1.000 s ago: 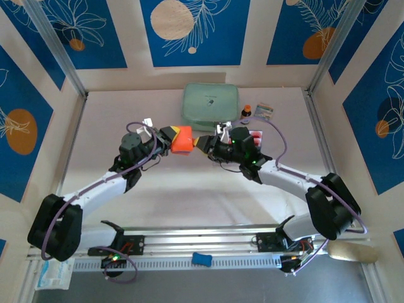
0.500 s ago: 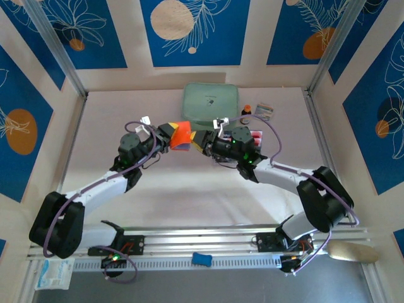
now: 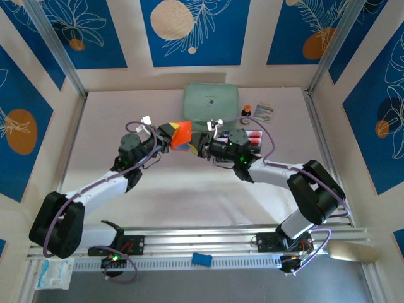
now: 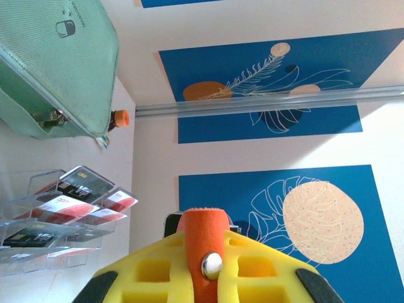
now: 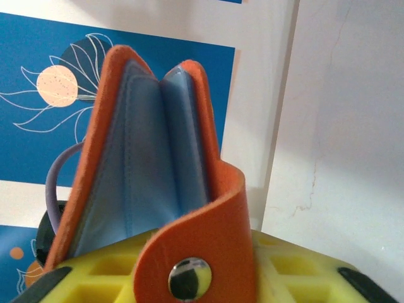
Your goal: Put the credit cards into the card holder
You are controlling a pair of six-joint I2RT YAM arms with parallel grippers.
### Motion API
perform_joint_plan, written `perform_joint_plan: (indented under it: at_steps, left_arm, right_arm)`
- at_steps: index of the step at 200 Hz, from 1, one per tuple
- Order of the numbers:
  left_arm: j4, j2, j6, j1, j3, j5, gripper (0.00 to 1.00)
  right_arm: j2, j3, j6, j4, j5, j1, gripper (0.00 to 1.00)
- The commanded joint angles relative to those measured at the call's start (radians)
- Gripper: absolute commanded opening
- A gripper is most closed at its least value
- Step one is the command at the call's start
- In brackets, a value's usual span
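You are looking at bright, even light coming from overhead. Arms (image 3: 95, 186) casting soft shadows on table (image 3: 189, 205). Card holder (image 5: 158, 158) showing sharp, inner folds lying in shade.

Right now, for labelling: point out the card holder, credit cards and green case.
card holder (image 3: 183, 135): top view, orange cover.
credit cards (image 4: 82, 186): left wrist view, dark card's face.
green case (image 3: 210, 105): top view, lid centre.
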Motion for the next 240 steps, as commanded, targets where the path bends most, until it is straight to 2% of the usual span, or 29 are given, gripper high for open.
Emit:
perform_joint_plan:
  at_steps: [1, 38, 43, 62, 70, 74, 89, 118, 138, 157, 178, 197, 240]
  left_arm:
    - [0.057, 0.003, -0.009, -0.013, -0.003, 0.009, 0.0]
    - [0.049, 0.006, 0.004, -0.013, -0.014, 0.012, 0.0]
    - [0.046, 0.006, 0.01, -0.01, -0.017, 0.014, 0.06]
    - [0.007, -0.001, 0.053, -0.003, -0.028, 0.019, 0.48]
    - [-0.021, -0.011, 0.075, 0.006, -0.034, 0.024, 0.62]
    - [-0.038, -0.015, 0.091, 0.013, -0.036, 0.029, 0.73]
    - [-0.116, -0.044, 0.153, 0.046, -0.041, 0.048, 0.99]
    - [-0.363, -0.122, 0.327, 0.122, -0.002, 0.084, 1.0]
    - [-0.645, -0.154, 0.525, 0.128, 0.105, 0.082, 1.0]
    - [-0.847, -0.141, 0.668, 0.118, 0.213, 0.076, 1.0]
    - [-1.014, -0.108, 0.806, 0.073, 0.308, 0.032, 1.0]
    - [-1.144, -0.063, 0.919, 0.001, 0.39, -0.051, 1.0]
    - [-1.302, 0.054, 1.042, -0.135, 0.5, -0.218, 1.0]
  right_arm:
    - [-0.007, -0.012, -0.003, 0.032, -0.049, 0.015, 0.26]
    - [-0.014, -0.018, -0.006, 0.038, -0.061, 0.004, 0.02]
    - [-0.017, -0.023, -0.007, 0.037, -0.061, 0.002, 0.0]
    - [-0.028, -0.044, -0.018, 0.03, -0.058, -0.006, 0.0]
    - [-0.035, -0.055, -0.029, 0.019, -0.056, -0.008, 0.0]
    - [-0.039, -0.06, -0.036, 0.008, -0.053, -0.009, 0.0]
    - [-0.057, -0.081, -0.067, -0.03, -0.045, -0.011, 0.0]
    - [-0.084, -0.13, -0.123, -0.096, -0.031, -0.01, 0.0]
    - [-0.087, -0.149, -0.161, -0.138, -0.024, 0.001, 0.0]
    - [-0.084, -0.157, -0.203, -0.184, -0.007, 0.026, 0.0]
    - [-0.072, -0.169, -0.235, -0.208, 0.019, 0.056, 0.0]
    - [-0.058, -0.179, -0.247, -0.208, 0.042, 0.077, 0.0]
    - [-0.027, -0.181, -0.257, -0.214, 0.072, 0.113, 0.0]
